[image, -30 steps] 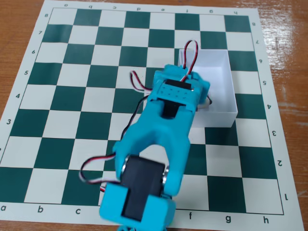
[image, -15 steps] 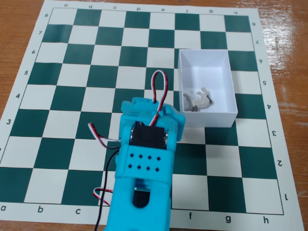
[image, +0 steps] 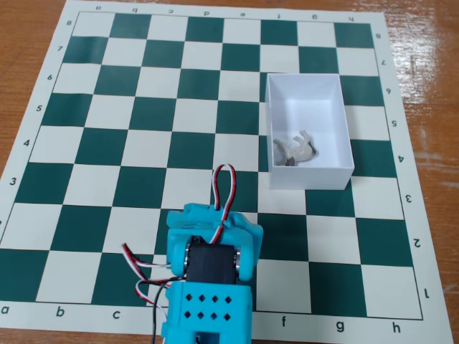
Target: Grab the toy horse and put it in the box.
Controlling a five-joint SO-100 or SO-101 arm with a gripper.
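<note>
chessboard mat [image: 107, 143] flat on wooden table [image: 29, 43] | blue arm [image: 211, 279] low centre, gripper hidden beneath its body, grip state cannot be told | toy horse [image: 295, 148] on its side inside white box [image: 343, 122], near front wall, left of the box's centre

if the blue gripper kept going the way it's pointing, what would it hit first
Its fingertips aren't visible, so this is uncertain; the blue arm faces up the green-and-white chessboard mat, left of the white open box.
</note>
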